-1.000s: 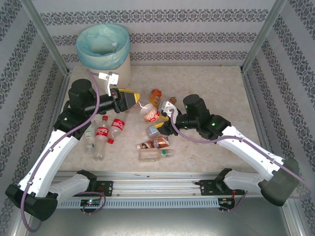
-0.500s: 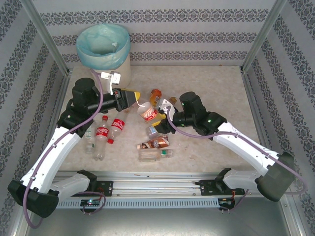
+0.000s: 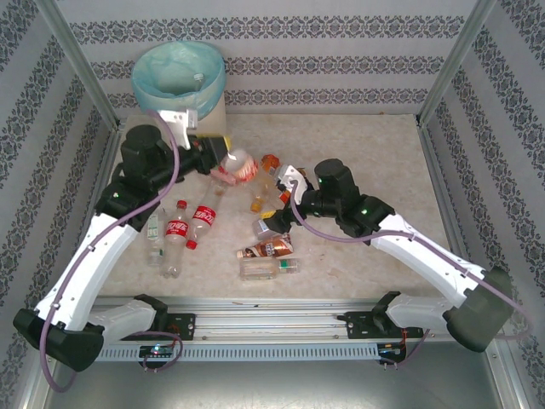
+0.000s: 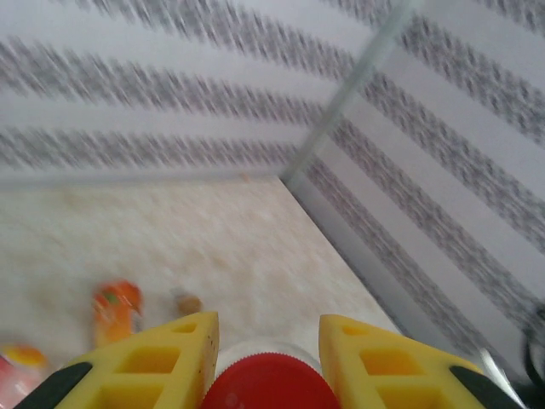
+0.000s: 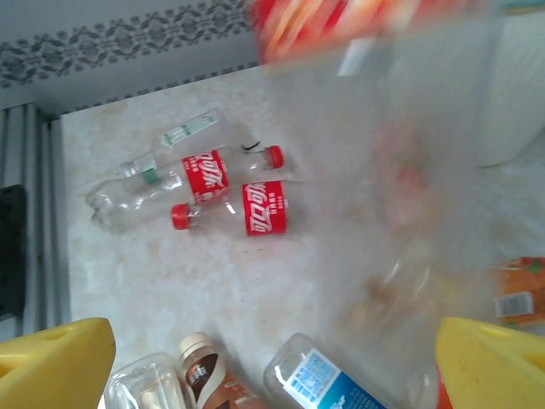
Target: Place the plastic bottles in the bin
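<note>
Bin (image 3: 145, 94) stands at the far left corner of the surface (image 3: 366, 162), up and left of the left tool (image 3: 220, 164); the left arm is much the nearer to it. That tool pinches a clear red-label bottle (image 3: 240, 165) near its red cap (image 4: 271, 385), which sits between the yellow fingers (image 4: 170, 358), clear of the surface. Across from it the right tool (image 3: 285, 203) hangs spread wide, holding nothing. Loose bottles (image 3: 180, 228) lie between the arms

White Coca-Cola script on a red-labelled clear bottle (image 5: 204, 175) and its neighbour (image 5: 266, 207), left side; other print unreadable.
</note>
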Controlling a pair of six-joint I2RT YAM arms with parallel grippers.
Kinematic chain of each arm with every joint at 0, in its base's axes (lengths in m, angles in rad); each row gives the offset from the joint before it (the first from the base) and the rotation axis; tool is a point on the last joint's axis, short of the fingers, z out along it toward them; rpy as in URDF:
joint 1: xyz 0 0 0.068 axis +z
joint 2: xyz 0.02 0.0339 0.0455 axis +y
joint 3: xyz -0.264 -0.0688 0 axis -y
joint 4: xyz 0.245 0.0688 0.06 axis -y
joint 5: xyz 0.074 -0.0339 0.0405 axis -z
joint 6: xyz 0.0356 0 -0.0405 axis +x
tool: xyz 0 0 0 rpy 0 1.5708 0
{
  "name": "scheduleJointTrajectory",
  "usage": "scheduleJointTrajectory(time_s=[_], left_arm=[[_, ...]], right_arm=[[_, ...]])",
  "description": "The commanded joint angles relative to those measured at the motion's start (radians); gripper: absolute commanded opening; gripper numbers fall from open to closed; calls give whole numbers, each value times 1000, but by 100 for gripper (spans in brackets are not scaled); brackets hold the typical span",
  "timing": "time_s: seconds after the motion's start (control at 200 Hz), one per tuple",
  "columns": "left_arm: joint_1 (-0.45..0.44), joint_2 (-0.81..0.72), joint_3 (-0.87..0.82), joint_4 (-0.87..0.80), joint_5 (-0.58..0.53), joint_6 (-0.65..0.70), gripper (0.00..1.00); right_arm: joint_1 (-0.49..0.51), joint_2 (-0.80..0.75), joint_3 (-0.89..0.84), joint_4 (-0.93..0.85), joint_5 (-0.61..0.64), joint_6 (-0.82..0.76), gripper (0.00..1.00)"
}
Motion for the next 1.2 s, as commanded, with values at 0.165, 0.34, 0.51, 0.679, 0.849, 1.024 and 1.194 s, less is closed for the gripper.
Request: scheduleJointTrajectory(time_s=[0.165,0.34,0.51,0.679,0.849,1.024,1.194], left_arm=[[68,238,503,-59,-365,263,0],[158,525,935,-263,-451,328,0],[232,832,1344,-419,-491,362,0],[289,947,1367,-363,-493,333,0],[304,1033,1367,-344,-429,283,0],[304,1112,1360,-389,-418,301,0],[309,1178,1360,-470,-446,335,0]], right_arm=[[-3,-50,9,-4,141,-39,97],[-3,-71,-14,-1,114,-39,97],[-3,-79,-1,-47,82,-42,96],[-3,-106,-25,-43,66,-46,97],[-3,-102,-28,-68,62,-43,97],[-3,-70,-26,-65,48,-34,96],[8,-30,-26,-39,23,-12,95]])
